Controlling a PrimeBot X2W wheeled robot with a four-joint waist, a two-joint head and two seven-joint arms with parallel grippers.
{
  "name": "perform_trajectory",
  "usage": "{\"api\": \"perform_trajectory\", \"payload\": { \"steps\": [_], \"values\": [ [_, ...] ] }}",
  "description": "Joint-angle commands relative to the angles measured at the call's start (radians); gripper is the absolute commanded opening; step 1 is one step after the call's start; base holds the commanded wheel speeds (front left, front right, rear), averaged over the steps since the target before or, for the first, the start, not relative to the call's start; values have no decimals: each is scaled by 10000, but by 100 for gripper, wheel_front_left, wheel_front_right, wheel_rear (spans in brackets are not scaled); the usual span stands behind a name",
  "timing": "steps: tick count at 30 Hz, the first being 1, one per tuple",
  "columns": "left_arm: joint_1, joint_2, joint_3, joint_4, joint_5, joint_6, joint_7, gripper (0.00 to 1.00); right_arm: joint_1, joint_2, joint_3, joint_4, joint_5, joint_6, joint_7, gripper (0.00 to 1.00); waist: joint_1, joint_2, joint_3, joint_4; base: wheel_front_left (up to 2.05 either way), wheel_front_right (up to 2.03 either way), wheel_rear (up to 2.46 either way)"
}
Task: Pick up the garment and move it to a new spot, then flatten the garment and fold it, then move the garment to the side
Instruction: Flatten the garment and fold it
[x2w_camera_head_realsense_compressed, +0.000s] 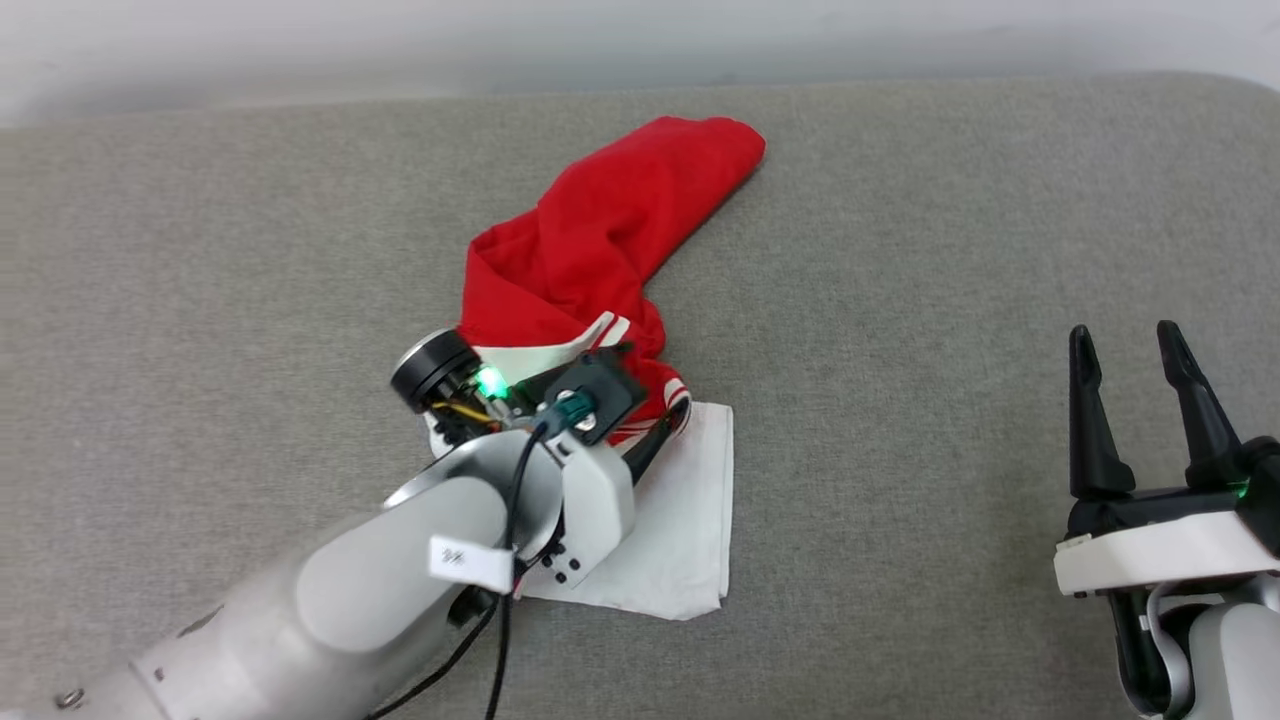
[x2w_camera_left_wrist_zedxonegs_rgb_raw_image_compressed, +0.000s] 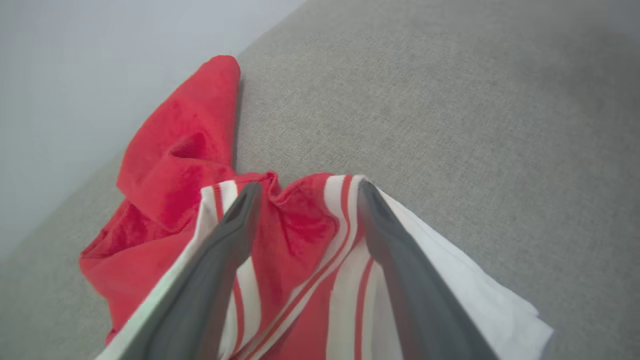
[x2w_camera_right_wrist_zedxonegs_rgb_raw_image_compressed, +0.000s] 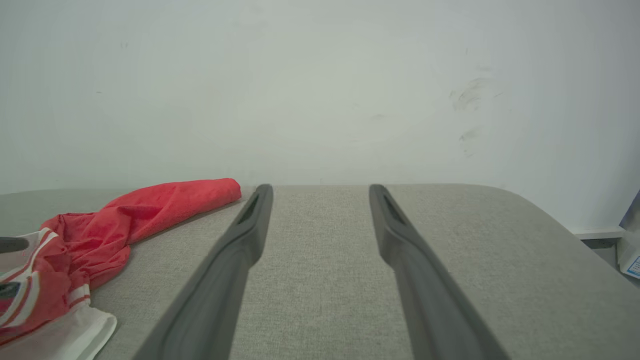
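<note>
**A:** Where does the left gripper (x2w_camera_left_wrist_zedxonegs_rgb_raw_image_compressed: 308, 192) stand against the red, thin-fabric sports jersey (x2w_camera_head_realsense_compressed: 600, 230) with the white sleeve?

**B:** Over its near end. In the left wrist view its two long dark fingers (x2w_camera_left_wrist_zedxonegs_rgb_raw_image_compressed: 225, 250) stand spread wide, one on each side of a bunched fold of red-and-white striped trim (x2w_camera_left_wrist_zedxonegs_rgb_raw_image_compressed: 340, 230). Nothing is pinched between them. Whether the tips touch the cloth cannot be told.

**A:** And how does the jersey lie?

**B:** It lies crumpled on the grey woven-fabric surface (x2w_camera_head_realsense_compressed: 950, 250). The flat white sleeve (x2w_camera_head_realsense_compressed: 690, 520) is nearest the robot, partly under the pale left forearm. The striped trim sits just beyond it. The red body then runs away to the right as a narrowing strip towards the far edge.

**A:** What about the right gripper (x2w_camera_head_realsense_compressed: 1125, 340)?

**B:** It hangs well apart from the jersey on the robot's right, above bare grey surface. Its fingers are parted and it holds nothing.

**A:** Is there any writing?

**B:** A small white tag (x2w_camera_head_realsense_compressed: 470, 562) on the left forearm carries dark marks that are too small to read. A green light (x2w_camera_head_realsense_compressed: 490, 382) glows at the left wrist. A pale, plain wall (x2w_camera_right_wrist_zedxonegs_rgb_raw_image_compressed: 320, 75) rises behind the surface.
</note>
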Motion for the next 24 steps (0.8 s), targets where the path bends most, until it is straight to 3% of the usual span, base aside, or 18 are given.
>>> {"api": "perform_trajectory", "payload": {
  "steps": [1,14,15,20,24],
  "values": [
    [213,153,83,-130,59,194,-142,100,135,-51,-1,3,-5,-15,-24,100,1,0,-209,180,0,0,0],
    [2801,2060,1565,-3185,-62,3712,-2123,100,718,-129,-63,-227,-60,-13,190,100,1,0,-1057,916,0,0,0],
    [3464,2451,2045,-3611,-142,4521,-2540,100,747,-226,70,-350,-32,-15,296,100,1,0,-1183,1036,0,0,0],
    [4658,2715,2926,-4281,-108,5699,-2908,100,633,-630,595,-684,72,-13,578,100,1,0,-1308,1249,0,0,0],
    [5522,2559,3755,-4672,196,6231,-2967,100,354,-1180,1432,-1082,343,-13,1149,100,1,0,-1324,1408,0,0,0]
  ]
}}
